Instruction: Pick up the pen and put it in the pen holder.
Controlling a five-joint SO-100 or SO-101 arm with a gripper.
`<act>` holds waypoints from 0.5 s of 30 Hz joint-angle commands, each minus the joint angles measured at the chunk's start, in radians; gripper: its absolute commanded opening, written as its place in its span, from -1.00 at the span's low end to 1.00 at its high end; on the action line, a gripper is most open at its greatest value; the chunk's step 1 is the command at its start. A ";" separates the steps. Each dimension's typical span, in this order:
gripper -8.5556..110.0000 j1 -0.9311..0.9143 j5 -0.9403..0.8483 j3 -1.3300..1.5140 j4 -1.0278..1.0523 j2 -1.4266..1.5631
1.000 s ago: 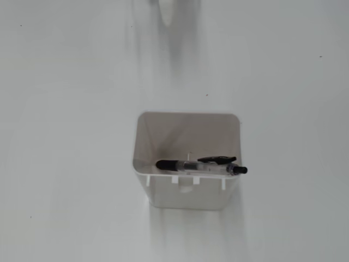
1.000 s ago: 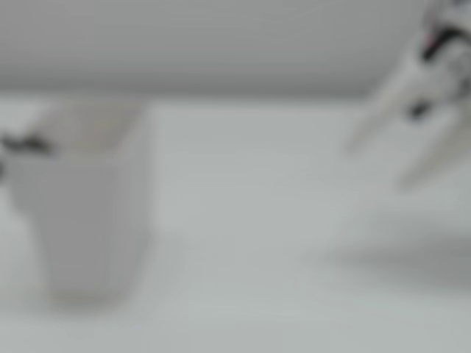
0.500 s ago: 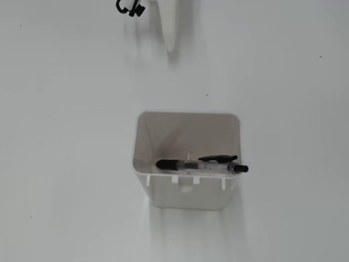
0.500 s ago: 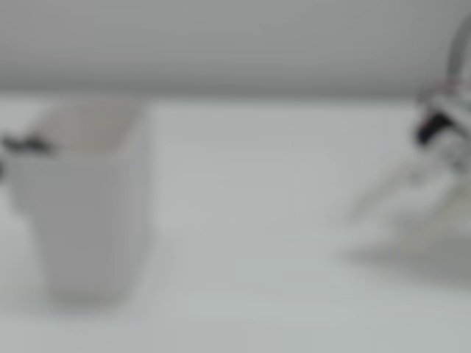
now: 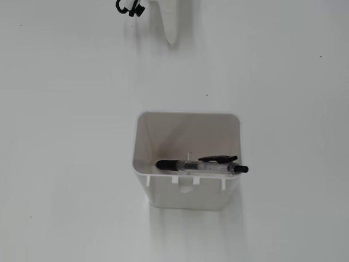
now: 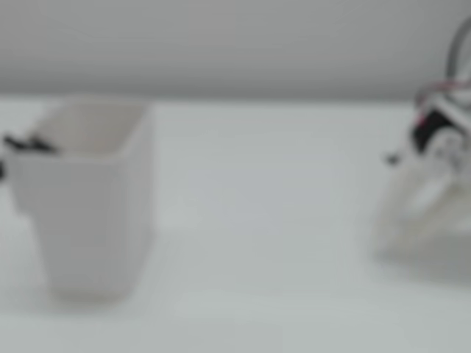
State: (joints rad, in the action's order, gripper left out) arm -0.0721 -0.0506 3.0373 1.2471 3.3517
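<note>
The pen holder (image 5: 188,194), a white box open at the top, stands on the white table. The pen (image 5: 202,167) lies level inside it along the near rim, and its black button end pokes just past the right wall. In a fixed view from above, one white fingertip (image 5: 170,30) of the gripper hangs at the top edge, well away from the holder. A blurred fixed view from the side shows the pen holder (image 6: 92,206) at the left, with the pen's dark end (image 6: 26,143) at its rim. There the gripper (image 6: 401,229) is low at the far right, its two fingers slightly apart and empty.
A small black part (image 5: 130,7) of the arm shows at the top edge beside the finger. Bare white table (image 5: 65,164) surrounds the holder. A grey wall (image 6: 221,44) closes the back of the side view.
The gripper has pulled back further from the holder and sunk toward the table, with its fingers closer together. The pen and the holder have not moved.
</note>
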 commanded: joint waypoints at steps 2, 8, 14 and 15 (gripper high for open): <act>-0.82 -0.002 -0.008 0.008 -0.012 0.057; -0.82 0.000 -0.008 0.008 -0.012 0.057; -0.82 0.000 -0.009 0.008 -0.012 0.057; -0.82 0.000 -0.009 0.008 -0.012 0.057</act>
